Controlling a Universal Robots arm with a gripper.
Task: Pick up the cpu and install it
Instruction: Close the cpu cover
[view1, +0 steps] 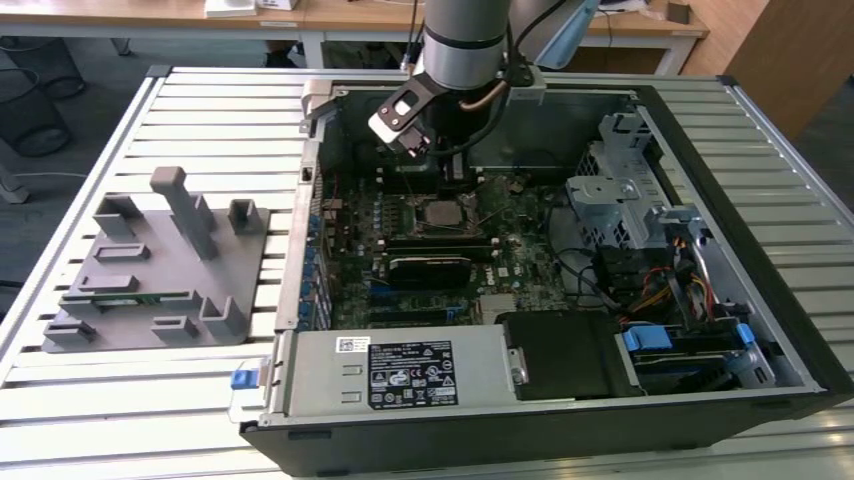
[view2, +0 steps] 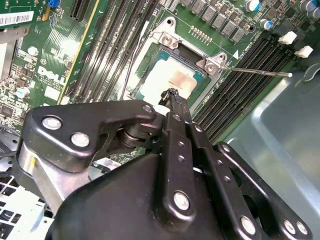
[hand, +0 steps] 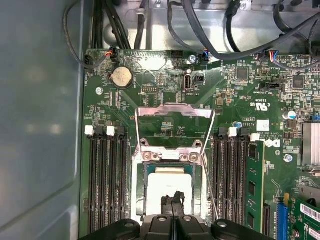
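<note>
The cpu (hand: 169, 187) lies flat in the open socket on the green motherboard (hand: 150, 90), its pale silvery top showing in both wrist views (view2: 172, 80). In the exterior view the cpu (view1: 441, 212) sits mid-board inside the computer case (view1: 747, 250). My gripper (hand: 172, 200) hangs just over the cpu's near edge with its two black fingertips (view2: 173, 95) pressed together and nothing between them. Whether the tips touch the chip I cannot tell. The socket's metal load plate (hand: 175, 117) stands flipped up, and its thin lever (hand: 211, 165) is swung free.
Black memory slots (hand: 107, 175) flank the socket, and a green memory stick (hand: 252, 187) sits in one. Cables (hand: 200, 30) run along the case wall. Drive cage (view1: 621, 195) and power supply (view1: 400, 370) fill the case. A grey fixture (view1: 154, 265) stands on the slatted table.
</note>
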